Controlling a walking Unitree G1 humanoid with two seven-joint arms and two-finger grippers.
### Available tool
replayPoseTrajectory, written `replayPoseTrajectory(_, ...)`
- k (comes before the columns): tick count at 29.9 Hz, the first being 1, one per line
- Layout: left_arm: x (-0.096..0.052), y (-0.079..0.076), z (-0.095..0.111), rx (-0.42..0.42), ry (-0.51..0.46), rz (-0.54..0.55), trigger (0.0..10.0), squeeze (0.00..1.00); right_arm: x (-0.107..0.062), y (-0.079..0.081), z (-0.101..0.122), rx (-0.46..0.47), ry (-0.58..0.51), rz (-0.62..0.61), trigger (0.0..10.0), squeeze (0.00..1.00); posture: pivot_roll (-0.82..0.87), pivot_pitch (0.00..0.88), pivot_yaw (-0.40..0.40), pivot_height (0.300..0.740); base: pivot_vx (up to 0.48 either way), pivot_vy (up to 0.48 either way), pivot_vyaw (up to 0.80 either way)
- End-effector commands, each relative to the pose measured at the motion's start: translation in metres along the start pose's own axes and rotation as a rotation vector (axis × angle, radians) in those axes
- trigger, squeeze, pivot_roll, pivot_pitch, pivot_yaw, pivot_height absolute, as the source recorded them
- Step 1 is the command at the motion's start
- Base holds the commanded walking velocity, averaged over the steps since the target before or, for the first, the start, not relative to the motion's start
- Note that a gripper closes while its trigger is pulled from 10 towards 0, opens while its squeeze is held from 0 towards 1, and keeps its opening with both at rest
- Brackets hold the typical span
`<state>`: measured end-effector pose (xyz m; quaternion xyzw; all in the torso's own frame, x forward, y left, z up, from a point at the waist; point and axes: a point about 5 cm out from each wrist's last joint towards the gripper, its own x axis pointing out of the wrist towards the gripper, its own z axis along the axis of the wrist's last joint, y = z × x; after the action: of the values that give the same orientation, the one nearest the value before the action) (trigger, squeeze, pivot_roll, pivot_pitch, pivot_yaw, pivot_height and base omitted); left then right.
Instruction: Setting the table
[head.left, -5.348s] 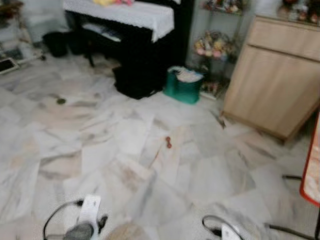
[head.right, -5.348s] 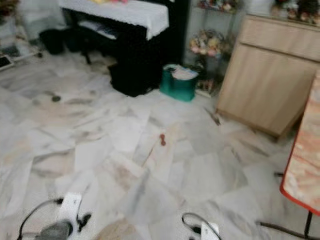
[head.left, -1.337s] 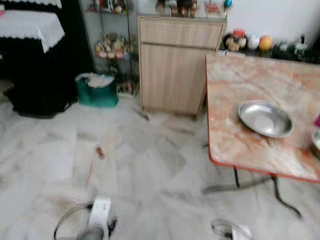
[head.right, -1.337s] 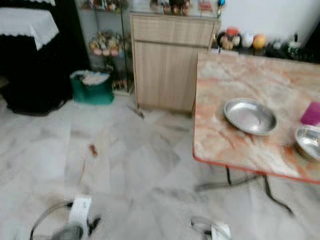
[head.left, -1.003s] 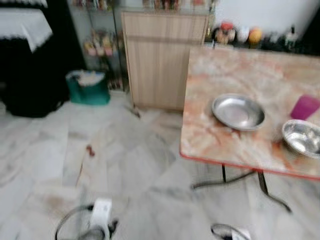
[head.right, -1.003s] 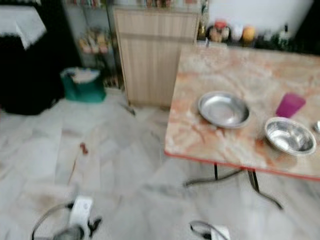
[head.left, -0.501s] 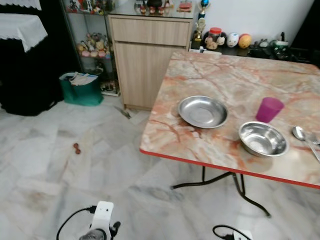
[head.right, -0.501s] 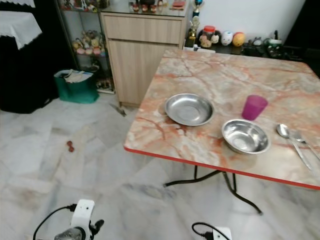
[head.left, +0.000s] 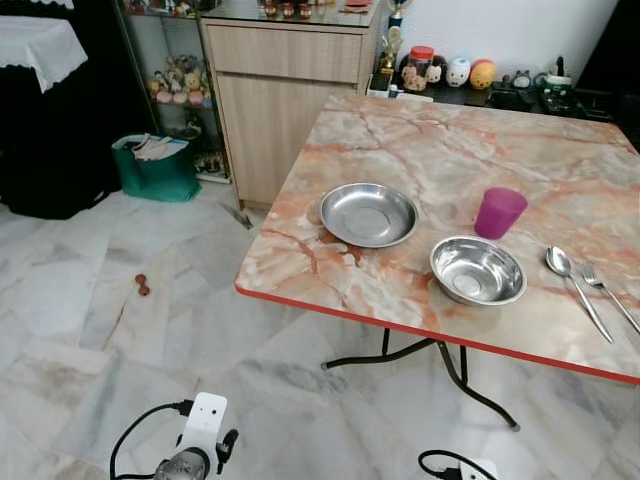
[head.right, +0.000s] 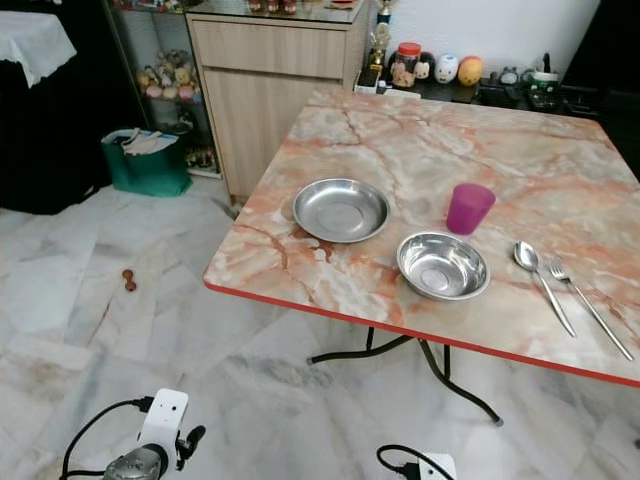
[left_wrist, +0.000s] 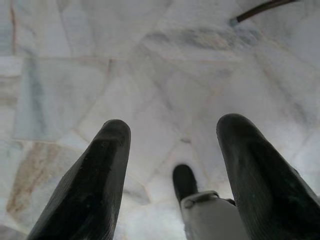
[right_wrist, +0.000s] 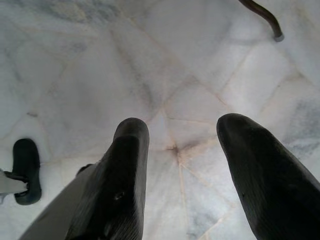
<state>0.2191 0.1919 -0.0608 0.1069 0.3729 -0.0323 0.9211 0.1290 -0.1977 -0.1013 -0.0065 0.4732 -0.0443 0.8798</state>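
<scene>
A marble-patterned table with a red edge stands ahead and to the right. On it lie a shallow steel plate, a steel bowl, a magenta cup, and a spoon beside a fork at the right. Both arms hang low, away from the table. In the left wrist view my left gripper is open over the marble floor, nothing between its fingers. In the right wrist view my right gripper is open too, also over bare floor.
A wooden cabinet stands behind the table's left corner, with a green bag and a glass shelf of trinkets to its left. A black cloth-covered piece of furniture sits far left. A small red object lies on the floor. Table legs spread underneath.
The camera has swung right and steadied, bringing the whole table, bowl, cup, spoon and fork into view. The objects themselves have not moved.
</scene>
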Motion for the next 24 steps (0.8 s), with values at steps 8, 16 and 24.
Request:
replayPoseTrajectory(8,-0.011,0.025,0.015,0.020,-0.265,0.093,10.0,0.00,-0.001,-0.003,-0.001,0.012,-0.001,-0.020,10.0,0.00,0.13,0.000,-0.061,0.731,0.000,0.000,0.00)
replayPoseTrajectory(16,-0.035,0.047,0.038,-0.038,-0.512,0.226,10.0,0.00,-0.001,-0.006,-0.003,0.014,0.000,-0.027,10.0,0.00,0.14,0.000,-0.072,0.731,0.000,0.000,0.00)
replayPoseTrajectory(24,-0.062,0.075,0.108,-0.114,-0.788,0.408,10.0,0.00,-0.001,-0.007,-0.002,0.021,-0.002,-0.034,10.0,0.00,0.14,0.000,-0.081,0.731,0.000,0.000,0.00)
